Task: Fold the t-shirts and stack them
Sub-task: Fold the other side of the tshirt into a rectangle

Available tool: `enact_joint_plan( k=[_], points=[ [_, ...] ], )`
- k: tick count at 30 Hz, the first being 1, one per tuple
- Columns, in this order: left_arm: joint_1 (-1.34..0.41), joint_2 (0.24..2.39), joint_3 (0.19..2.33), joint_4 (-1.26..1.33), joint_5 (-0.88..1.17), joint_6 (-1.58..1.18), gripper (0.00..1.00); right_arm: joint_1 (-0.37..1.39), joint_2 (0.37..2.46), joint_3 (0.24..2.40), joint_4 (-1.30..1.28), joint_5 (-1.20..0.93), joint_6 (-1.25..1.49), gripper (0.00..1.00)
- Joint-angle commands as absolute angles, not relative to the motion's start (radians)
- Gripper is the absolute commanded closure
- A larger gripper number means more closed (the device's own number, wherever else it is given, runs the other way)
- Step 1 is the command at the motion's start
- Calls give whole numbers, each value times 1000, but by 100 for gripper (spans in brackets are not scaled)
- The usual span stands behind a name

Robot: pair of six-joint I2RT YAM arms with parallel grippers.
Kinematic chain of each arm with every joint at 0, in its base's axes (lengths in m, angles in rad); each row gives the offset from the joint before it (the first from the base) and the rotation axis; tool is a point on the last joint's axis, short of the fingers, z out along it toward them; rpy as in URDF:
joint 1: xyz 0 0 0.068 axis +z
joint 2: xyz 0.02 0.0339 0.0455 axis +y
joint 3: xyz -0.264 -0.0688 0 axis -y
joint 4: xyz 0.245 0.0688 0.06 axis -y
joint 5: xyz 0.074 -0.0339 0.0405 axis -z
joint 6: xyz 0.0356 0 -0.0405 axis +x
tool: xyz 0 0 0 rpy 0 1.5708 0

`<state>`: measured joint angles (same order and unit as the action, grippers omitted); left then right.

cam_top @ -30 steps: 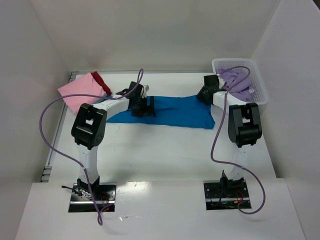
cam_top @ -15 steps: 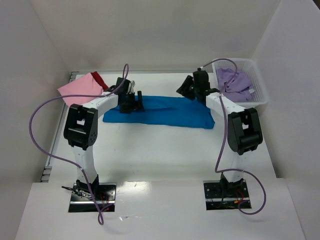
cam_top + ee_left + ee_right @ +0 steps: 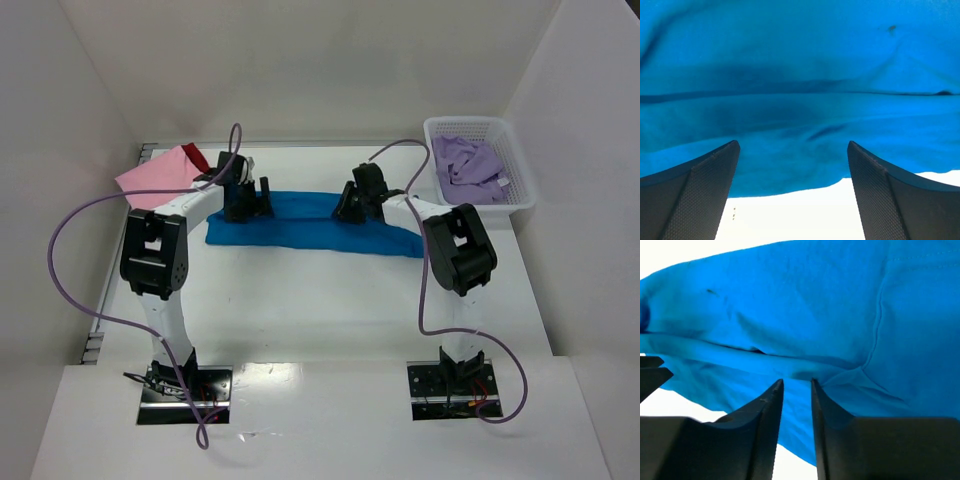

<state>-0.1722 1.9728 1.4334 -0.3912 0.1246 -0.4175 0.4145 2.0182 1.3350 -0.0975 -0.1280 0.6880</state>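
Observation:
The bright blue t-shirt (image 3: 310, 225) lies as a long folded strip across the middle of the table. My left gripper (image 3: 262, 198) hovers over its left part, jaws wide open and empty, with the shirt's near edge (image 3: 790, 175) between the fingers. My right gripper (image 3: 345, 207) is low over the shirt's middle, and its fingertips (image 3: 779, 385) stand a narrow gap apart at a fold in the cloth (image 3: 805, 315), with nothing gripped. A folded pink t-shirt (image 3: 150, 178) and a red one (image 3: 197, 157) lie at the back left. A lavender t-shirt (image 3: 470, 165) lies in the basket.
The white mesh basket (image 3: 517, 195) stands at the back right against the wall. White walls close in the table on three sides. Purple cables loop from both arms over the table's sides.
Both grippers have moved left along the blue shirt. The right gripper came from the basket side to the shirt's middle, and the raised right corner now lies flat.

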Motion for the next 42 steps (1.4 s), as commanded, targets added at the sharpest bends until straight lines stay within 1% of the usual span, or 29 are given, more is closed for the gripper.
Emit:
enact_joint_plan(
  k=[1,4,10,13,14,20,22,42],
  points=[
    [-166,1959,1434,-393,112,-394,4,426,2023,1385,-80,-117,673,68],
    [-155,1959,1434,-382,103,-385,4,448,2034,1396,-80,-126,673,73],
    [-144,1979,1434,-342,94,-385,4,488,2060,1431,-91,-126,664,73],
    [-133,2000,1434,-331,94,-376,4,497,2048,1431,-91,-115,655,72],
    [-133,2011,1443,-331,94,-376,4,497,2048,1431,-91,-115,655,70],
    [-124,2032,1465,-313,94,-367,4,497,2048,1431,-91,-115,655,69],
    [-124,2033,1477,-313,94,-367,4,497,2057,1431,-81,-100,655,66],
    [-86,2083,1597,-304,106,-337,4,479,2144,1526,-71,2,655,66]
  ],
)
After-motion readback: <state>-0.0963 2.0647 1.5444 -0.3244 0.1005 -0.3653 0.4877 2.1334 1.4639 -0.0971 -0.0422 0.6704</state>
